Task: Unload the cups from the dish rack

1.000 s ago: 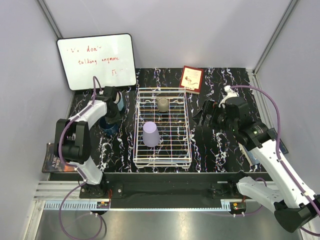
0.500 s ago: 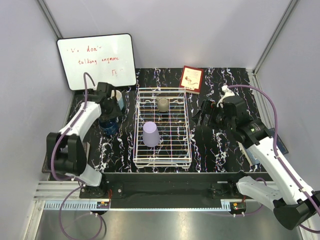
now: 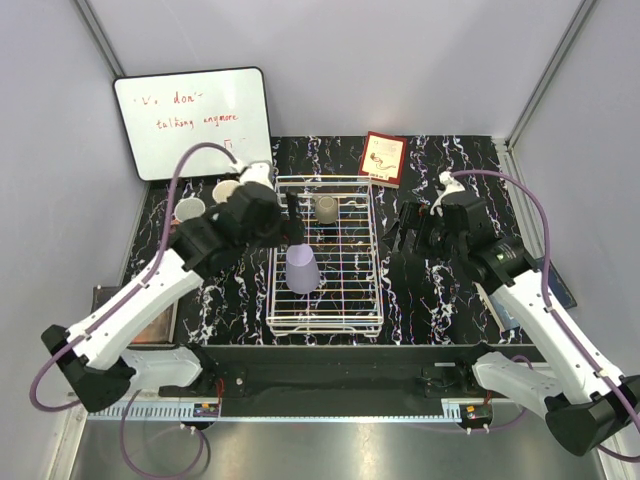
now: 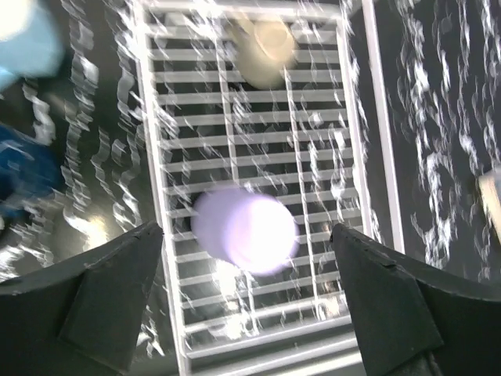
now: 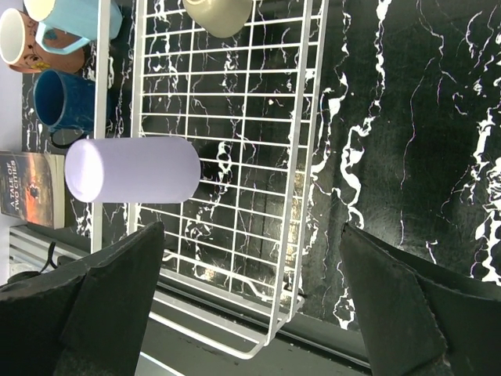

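1. My left pincer [image 4: 246, 231] hangs wide open and empty above the lavender cup [image 4: 244, 229], apparently lined up to grasp it
2. My right pincer [image 5: 250, 235] is wide open, empty
3. That cup and the grey-beige cup [image 3: 327, 208] sit in the dish rack [image 3: 325, 331]

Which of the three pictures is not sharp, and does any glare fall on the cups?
Left wrist view: blurred throughout, the dish rack wires smeared and doubled, the lavender cup washed out to a glowing blob. Right wrist view: sharp, the veins of the marbled table top crisp, no glare. Top external view: sharp and evenly lit, the whiteboard writing mostly legible.
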